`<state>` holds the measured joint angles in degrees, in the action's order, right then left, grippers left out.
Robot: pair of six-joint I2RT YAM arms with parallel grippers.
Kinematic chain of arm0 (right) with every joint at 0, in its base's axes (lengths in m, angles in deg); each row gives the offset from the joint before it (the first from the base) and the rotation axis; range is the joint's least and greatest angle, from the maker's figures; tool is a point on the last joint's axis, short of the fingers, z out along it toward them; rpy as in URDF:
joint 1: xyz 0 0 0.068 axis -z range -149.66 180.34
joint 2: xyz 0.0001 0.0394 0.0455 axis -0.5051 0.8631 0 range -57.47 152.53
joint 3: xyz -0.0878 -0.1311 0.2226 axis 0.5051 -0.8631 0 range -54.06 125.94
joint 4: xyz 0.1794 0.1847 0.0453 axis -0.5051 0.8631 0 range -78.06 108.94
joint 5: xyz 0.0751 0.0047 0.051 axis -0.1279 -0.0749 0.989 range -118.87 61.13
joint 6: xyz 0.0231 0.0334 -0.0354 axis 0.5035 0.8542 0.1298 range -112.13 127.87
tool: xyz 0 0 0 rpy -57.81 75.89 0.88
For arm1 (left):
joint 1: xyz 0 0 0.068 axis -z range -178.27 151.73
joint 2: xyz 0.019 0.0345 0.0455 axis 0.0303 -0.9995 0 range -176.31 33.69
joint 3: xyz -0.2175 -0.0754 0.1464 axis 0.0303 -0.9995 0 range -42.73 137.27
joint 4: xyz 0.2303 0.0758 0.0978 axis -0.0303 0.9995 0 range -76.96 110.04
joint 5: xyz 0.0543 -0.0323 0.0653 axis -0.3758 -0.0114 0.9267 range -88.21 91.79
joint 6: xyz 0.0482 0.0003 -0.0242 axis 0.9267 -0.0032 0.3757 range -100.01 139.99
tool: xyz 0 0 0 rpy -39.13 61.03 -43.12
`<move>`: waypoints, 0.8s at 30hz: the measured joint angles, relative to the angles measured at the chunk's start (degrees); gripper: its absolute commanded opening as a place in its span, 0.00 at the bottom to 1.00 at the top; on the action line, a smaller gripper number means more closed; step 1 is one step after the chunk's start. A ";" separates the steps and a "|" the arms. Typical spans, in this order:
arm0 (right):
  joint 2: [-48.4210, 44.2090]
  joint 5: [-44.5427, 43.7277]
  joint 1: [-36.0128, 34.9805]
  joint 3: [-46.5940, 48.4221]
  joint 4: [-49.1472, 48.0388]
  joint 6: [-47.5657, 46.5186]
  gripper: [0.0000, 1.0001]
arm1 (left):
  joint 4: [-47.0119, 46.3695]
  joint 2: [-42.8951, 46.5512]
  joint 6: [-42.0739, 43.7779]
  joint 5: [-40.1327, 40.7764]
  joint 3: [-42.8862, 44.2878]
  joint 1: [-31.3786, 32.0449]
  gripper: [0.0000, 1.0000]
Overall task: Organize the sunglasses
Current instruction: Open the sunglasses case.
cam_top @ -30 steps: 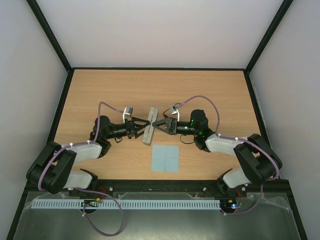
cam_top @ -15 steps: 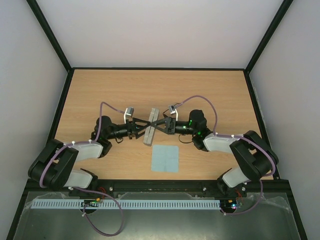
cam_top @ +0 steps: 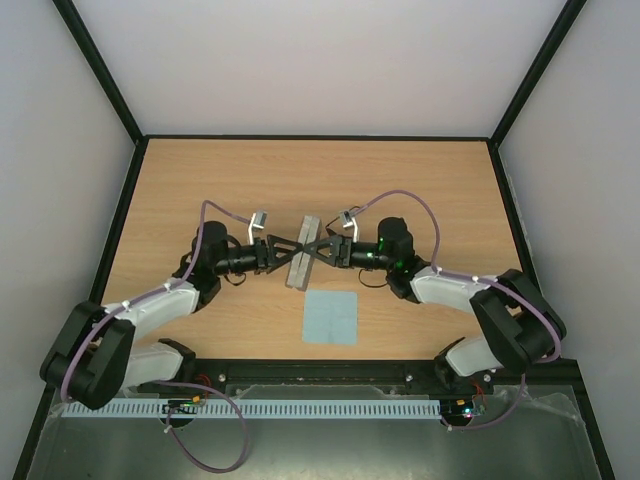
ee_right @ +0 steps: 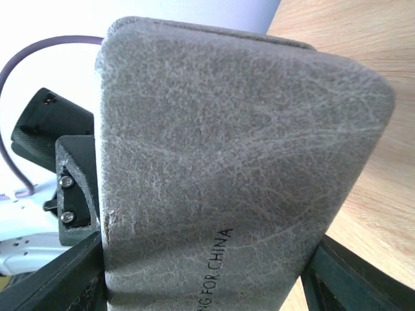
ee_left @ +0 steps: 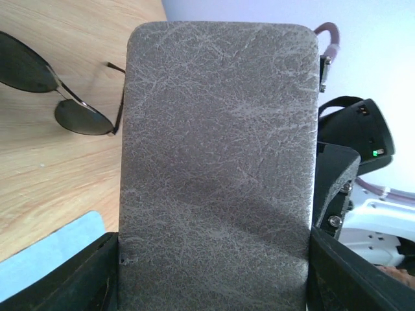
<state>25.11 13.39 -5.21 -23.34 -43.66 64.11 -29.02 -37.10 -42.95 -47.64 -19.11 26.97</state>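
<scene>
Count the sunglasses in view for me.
1. The sunglasses lie on the table, left of the grey case in the left wrist view; the case may hide others.

You have the case (cam_top: 297,265) between left gripper (cam_top: 281,250) and right gripper (cam_top: 317,250), mid counter (cam_top: 430,180); the cloth (cam_top: 330,317) lies just nearer

Grey crackle-patterned case (ee_left: 217,168), dark-lensed sunglasses (ee_left: 81,118), light blue cloth (cam_top: 330,317), pale wood-grain table (cam_top: 420,180)
</scene>
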 measured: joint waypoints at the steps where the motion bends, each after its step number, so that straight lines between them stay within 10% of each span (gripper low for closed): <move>1: -0.35 -0.57 0.00 0.28 1.33 -0.61 0.60 | 2.47 0.55 1.57 0.61 0.68 0.00 0.38; 24: 7.78 -8.02 -1.22 7.54 17.16 -5.77 0.77 | 38.91 3.45 24.48 22.73 9.22 1.49 0.38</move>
<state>32.89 5.37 -6.44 -15.80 -26.50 58.34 9.88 -33.64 -18.47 -24.91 -9.89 28.45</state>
